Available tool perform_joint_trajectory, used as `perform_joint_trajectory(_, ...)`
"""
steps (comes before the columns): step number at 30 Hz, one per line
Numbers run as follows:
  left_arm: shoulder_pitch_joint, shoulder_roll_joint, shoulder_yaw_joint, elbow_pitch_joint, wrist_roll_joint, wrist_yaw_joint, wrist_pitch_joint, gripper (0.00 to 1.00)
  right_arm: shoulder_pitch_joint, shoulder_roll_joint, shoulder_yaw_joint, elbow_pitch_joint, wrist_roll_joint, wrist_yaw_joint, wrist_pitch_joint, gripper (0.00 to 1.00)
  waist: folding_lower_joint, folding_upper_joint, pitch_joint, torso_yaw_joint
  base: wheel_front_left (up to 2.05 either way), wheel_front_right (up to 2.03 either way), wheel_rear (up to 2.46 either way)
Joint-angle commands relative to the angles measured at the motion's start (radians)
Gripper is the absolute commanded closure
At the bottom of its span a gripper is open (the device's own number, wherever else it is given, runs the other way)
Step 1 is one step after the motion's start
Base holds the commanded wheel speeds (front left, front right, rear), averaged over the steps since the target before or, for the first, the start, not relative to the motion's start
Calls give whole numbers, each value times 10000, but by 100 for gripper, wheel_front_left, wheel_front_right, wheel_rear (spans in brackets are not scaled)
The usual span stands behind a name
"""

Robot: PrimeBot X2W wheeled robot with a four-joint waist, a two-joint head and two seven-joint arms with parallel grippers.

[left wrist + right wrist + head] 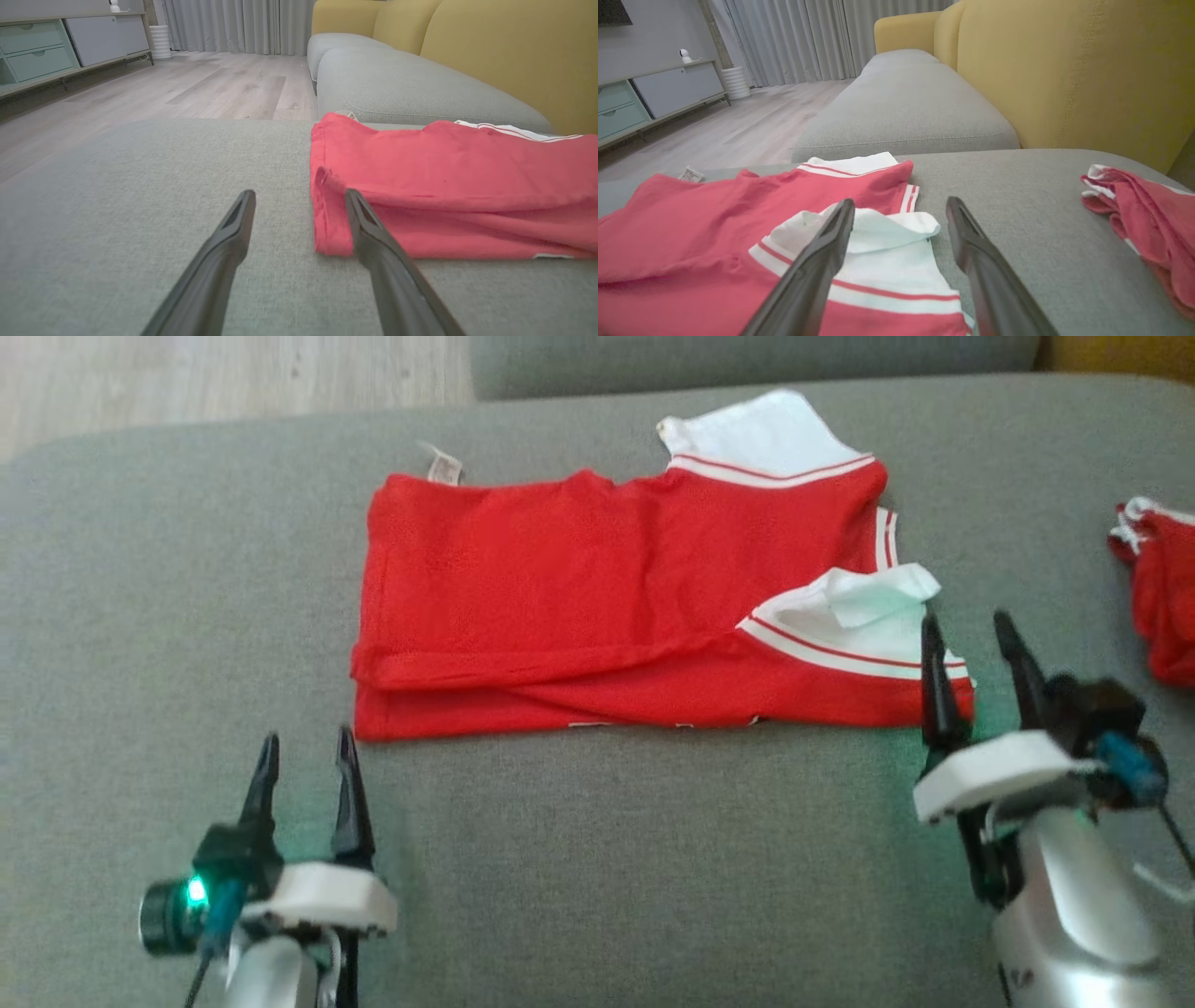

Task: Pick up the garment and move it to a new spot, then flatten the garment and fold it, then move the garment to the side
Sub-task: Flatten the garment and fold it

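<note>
The folded red shirt with white striped sleeves (607, 588) lies on the grey fabric sofa cushion (653, 859), its near corners just beside the left hand (308, 735) and right hand (966, 619), both spread and empty.

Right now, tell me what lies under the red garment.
The grey cushion shows around the red garment, which lies folded on it. Anything beneath the fabric is covered.

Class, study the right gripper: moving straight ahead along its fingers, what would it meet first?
The right gripper would probably meet the garment's white sleeve first, with one finger; the other heads over bare cushion. Height unclear.
</note>
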Motion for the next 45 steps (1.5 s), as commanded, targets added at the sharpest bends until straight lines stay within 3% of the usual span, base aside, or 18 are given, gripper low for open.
perform_joint_trajectory(1,42,164,302,-297,82,58,-51,0,10,79,223,-304,-69,-7,-106,0,2,0,-300,12,0,0,0)
perform_joint_trajectory(10,1670,164,-58,-581,-352,19,-51,0,1565,211,279,-162,65,-7,-106,0,2,0,-1252,64,0,0,0)
perform_joint_trajectory(17,1997,164,-263,-668,-449,78,-51,0,1872,245,371,-219,166,-7,-106,0,2,0,-1255,72,0,0,0)
perform_joint_trajectory(31,-407,164,-204,96,-1028,-357,-51,0,679,254,257,-519,185,-7,-106,0,2,0,807,-68,0,0,0)
perform_joint_trajectory(45,-1482,164,-92,1377,-1553,-891,-51,0,180,257,-448,-592,77,-7,-107,0,2,0,1643,-385,0,0,0)
